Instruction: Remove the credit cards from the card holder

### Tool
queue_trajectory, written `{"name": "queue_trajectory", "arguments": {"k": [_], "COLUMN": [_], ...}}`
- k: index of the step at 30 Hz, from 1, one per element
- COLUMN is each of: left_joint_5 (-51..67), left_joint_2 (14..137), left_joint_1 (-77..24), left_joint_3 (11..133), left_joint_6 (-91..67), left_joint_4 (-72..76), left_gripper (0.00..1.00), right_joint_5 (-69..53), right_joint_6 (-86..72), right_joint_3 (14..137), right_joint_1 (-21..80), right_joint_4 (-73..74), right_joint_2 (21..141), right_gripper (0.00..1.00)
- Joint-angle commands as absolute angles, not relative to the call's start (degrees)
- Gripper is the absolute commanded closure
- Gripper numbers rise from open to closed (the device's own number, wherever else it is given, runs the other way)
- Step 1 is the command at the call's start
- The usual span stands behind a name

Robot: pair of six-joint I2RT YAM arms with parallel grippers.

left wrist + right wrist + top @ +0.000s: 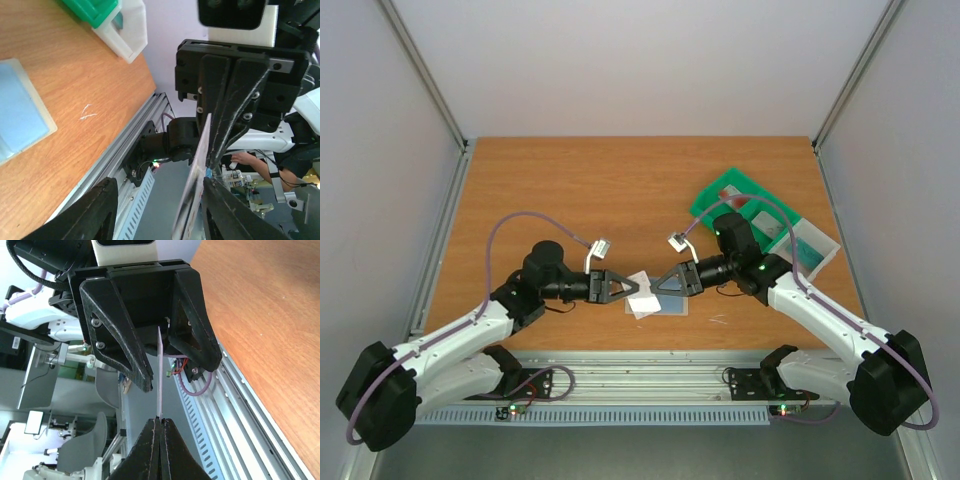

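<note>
A thin pale card (642, 297) hangs edge-on between both grippers, above the table's near half. My right gripper (159, 421) is shut on one edge of the card (160, 371). My left gripper (157, 186) is open, with one jaw on each side of the card (192, 200); whether either jaw touches it cannot be told. The card holder (672, 305), a pale flat case with a blue-grey face, lies flat on the table just below the grippers and also shows in the left wrist view (20, 115). No gripper touches it.
A bright green compartment tray (735, 195) and a white tray (812, 248) with teal cards stand at the back right, behind my right arm. The metal rail (650, 375) runs along the table's near edge.
</note>
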State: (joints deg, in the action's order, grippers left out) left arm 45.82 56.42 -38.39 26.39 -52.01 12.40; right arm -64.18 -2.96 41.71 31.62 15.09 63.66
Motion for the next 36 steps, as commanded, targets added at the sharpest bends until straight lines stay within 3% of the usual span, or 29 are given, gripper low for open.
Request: {"name": "queue_trajectory", "arguments": {"k": [1,9,16,23,25,31,36], "left_joint_5": [48.3,50.9,54.0,54.0,53.5,45.0,36.6], "left_joint_2": [54.8,55.4,57.4,58.5,59.1,58.9,58.9], "left_joint_1": [-37.4,-34.1,-33.3,-33.3,-33.3,-33.3,-33.3], "left_joint_3": [25.6,25.2,23.9,22.5,22.4,22.8,25.8], "left_joint_6": [-55.3,-58.7,-60.8,-61.9,-62.0,-65.0,-65.0], "left_joint_4": [20.2,23.4,27.8,30.5,30.3,29.7,26.0], "left_gripper": [0.56,0.65,0.98,1.00,1.00,1.00,0.99], "right_joint_5": [-67.0,-66.9,-66.6,-64.0,-62.6,-56.5,-50.0], "right_joint_6": [-4.7,-4.3,-4.5,-3.2,-3.2,-7.2,-19.1], "right_joint_3": [41.5,41.7,41.8,42.7,43.2,43.5,40.6], "right_joint_1": [32.1,32.1,32.2,32.1,32.1,32.1,32.1], "right_joint_4": [12.9,12.8,12.8,15.6,16.6,16.2,9.8], "right_joint_2": [62.8,64.1,64.2,64.7,64.7,63.2,61.3], "right_gripper": [0.99,0.99,0.99,0.99,0.93,0.61,0.49]}}
